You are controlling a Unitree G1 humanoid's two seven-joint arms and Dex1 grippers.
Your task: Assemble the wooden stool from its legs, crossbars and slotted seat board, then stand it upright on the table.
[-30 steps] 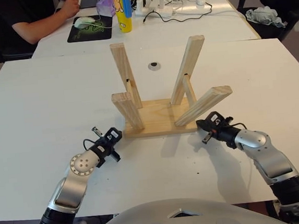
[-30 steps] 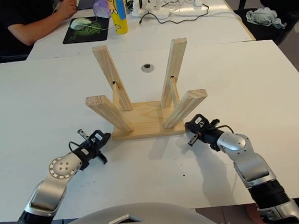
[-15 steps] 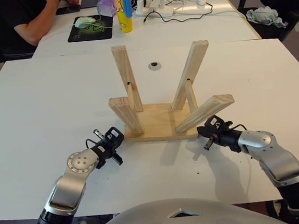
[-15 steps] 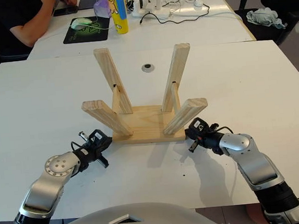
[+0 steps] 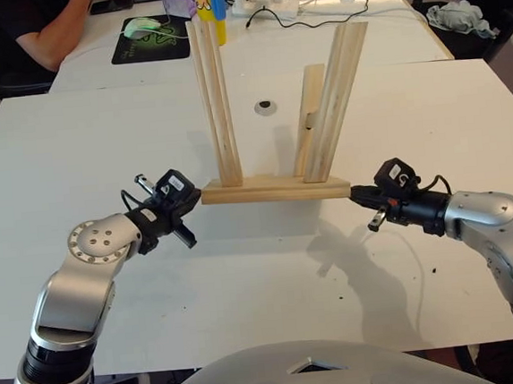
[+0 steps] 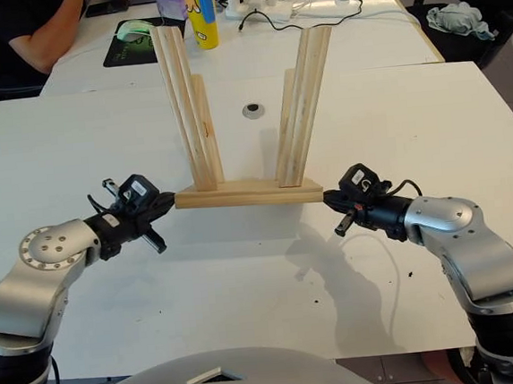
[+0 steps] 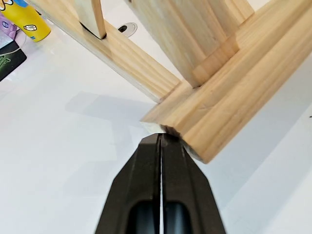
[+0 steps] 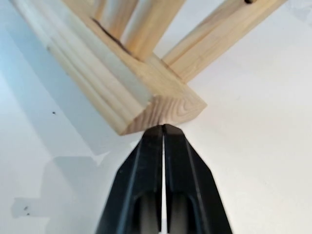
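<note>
The wooden stool is upside down and held above the table, its seat board (image 5: 274, 190) tilted and edge-on to me, its shadow on the table below. Its legs (image 5: 216, 106) point up, splayed, with a crossbar (image 5: 314, 106) between the right pair. My left gripper (image 5: 190, 200) is shut, its tip pressed against the board's left end (image 7: 195, 126). My right gripper (image 5: 356, 194) is shut too, its tip butted against the board's right end (image 8: 161, 105). The board hangs clamped between the two tips.
A dark cable grommet (image 5: 264, 108) sits in the white table (image 5: 73, 154) behind the stool. A second table behind carries a yellow bottle (image 5: 216, 2), a mouse on a dark pad (image 5: 144, 36) and cables (image 5: 303, 4). A seated person's arm is at the far left.
The stool was lying on the table; both arms have raised it, pinched between the two shut grippers. It has tipped so the board is edge-on and the legs lean away from me.
</note>
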